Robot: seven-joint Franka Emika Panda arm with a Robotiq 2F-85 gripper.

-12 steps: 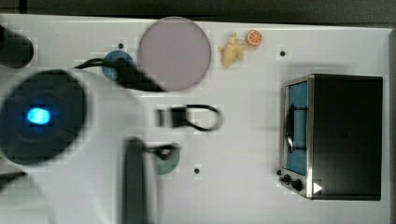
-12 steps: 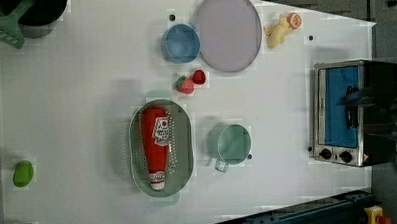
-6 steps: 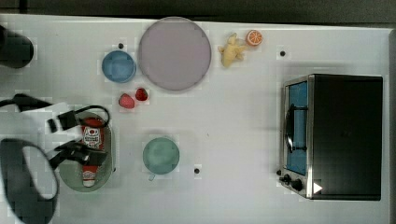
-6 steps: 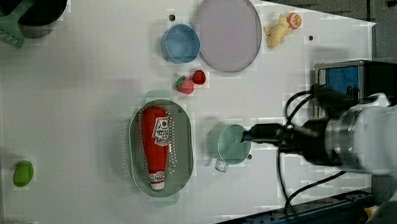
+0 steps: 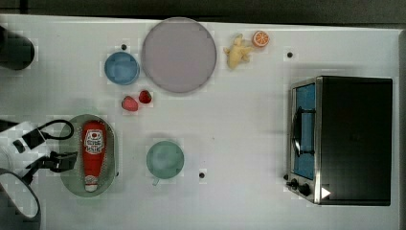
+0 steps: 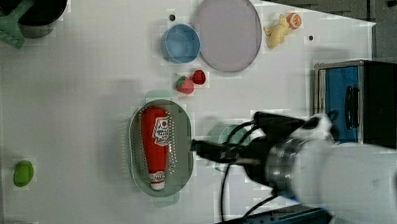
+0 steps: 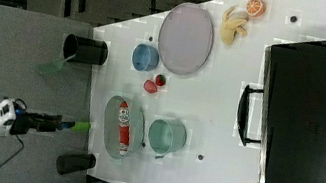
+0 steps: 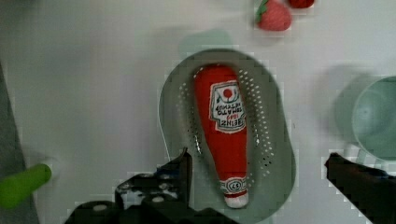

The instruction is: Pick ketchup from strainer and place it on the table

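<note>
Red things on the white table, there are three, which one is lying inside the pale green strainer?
The elongated red ketchup bottle with the white label; it lies in the oval strainer. The two small red strawberries sit on the bare table.

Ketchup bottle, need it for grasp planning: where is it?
The red soft ketchup bottle lies inside the pale green perforated oval strainer, at the top view's lower left, left of the round green cup.

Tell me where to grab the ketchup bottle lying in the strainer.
Grip the ketchup across its red body just below the label, coming straight down. It lies flat along the strainer, so the open gripper should straddle its width, probably clearing the walls.
</note>
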